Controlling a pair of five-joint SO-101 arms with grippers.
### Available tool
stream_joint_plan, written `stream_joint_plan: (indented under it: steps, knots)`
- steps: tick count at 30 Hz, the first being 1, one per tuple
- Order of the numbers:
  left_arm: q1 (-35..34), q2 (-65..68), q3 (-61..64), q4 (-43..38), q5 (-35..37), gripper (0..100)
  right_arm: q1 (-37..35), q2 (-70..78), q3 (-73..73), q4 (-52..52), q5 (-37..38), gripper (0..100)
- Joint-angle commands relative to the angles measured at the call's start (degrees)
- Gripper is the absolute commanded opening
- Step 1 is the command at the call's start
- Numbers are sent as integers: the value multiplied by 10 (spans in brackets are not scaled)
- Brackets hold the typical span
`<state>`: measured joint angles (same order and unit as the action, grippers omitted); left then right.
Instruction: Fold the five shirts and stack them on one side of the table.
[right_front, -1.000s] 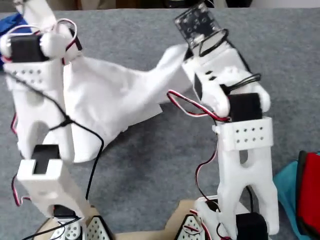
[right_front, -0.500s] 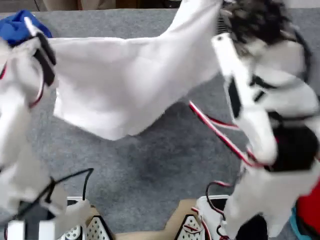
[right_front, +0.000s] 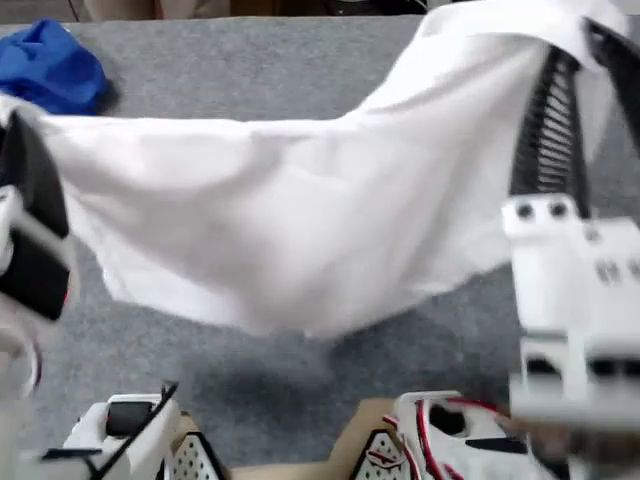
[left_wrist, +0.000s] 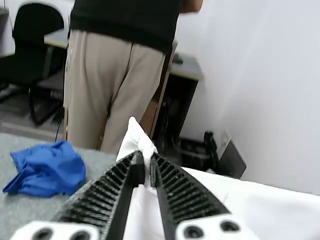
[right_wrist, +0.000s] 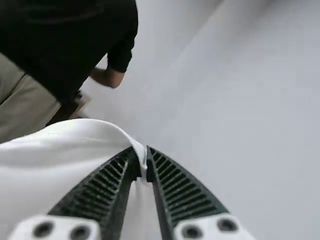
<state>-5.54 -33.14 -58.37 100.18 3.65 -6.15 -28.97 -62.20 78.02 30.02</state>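
1. Hanging in the air above the grey, felt-like table (right_front: 260, 60), the white shirt (right_front: 300, 220) hides much of the surface. Its upper right corner is cut off at the high view's edge.
2. The left claw (left_wrist: 147, 161) is clenched on a bunched white corner of that shirt, and the right claw (right_wrist: 145, 156) pinches another edge.
3. Each claw is black and ribbed, set on white plastic.
4. The shirt is thin, smooth cloth that sags between the two grips.
5. A crumpled blue shirt (right_front: 50, 65) lies at the table's far left corner.
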Motion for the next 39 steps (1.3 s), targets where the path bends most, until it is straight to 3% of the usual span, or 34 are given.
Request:
stream_joint_plan:
  steps: [1, 10, 17, 21, 27, 36, 39]
  knots:
    - [0, -22, -17, 5, -4, 19, 9, 3, -38, -38, 26, 5]
    - [1, -29, 28, 5, -4, 19, 8, 3, 6, -74, 25, 5]
    - [2, -29, 207, 4, -39, 19, 7, 3, 153, -76, 25, 5]
    - [1, -29, 350, -68, -48, 19, -18, 4, 256, -78, 25, 5]
    - [0, -30, 628, -314, -47, 19, -33, 4, 470, -189, 25, 5]
    - [-18, -11, 996, -917, -47, 19, -32, 46, 800, -542, 25, 5]
    - [-18, 34, 1053, -1048, -47, 19, -29, 101, 839, -629, 25, 5]
